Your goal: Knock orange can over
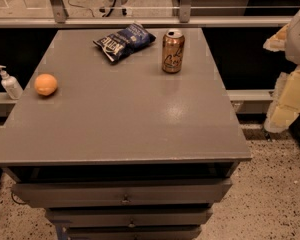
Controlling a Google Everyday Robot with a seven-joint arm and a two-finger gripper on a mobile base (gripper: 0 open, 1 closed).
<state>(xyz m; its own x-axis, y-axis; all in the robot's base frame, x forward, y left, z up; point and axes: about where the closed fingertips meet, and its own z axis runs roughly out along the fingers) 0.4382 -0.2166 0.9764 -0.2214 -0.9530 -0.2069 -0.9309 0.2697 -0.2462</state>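
The orange can (pixel 173 51) is slim and copper-coloured, with dark script on its side and a silver top. It stands upright at the back right of the grey table top (pixel 125 114). My gripper (pixel 286 96) shows as pale yellow and white parts at the right edge of the view. It is off the table's right side, well to the right of the can and apart from it.
A dark blue chip bag (pixel 124 41) lies at the back, left of the can. A round orange fruit (pixel 45 84) sits near the left edge. A white pump bottle (pixel 10 83) stands on a ledge left of the table. Drawers (pixel 125 194) are below the front edge.
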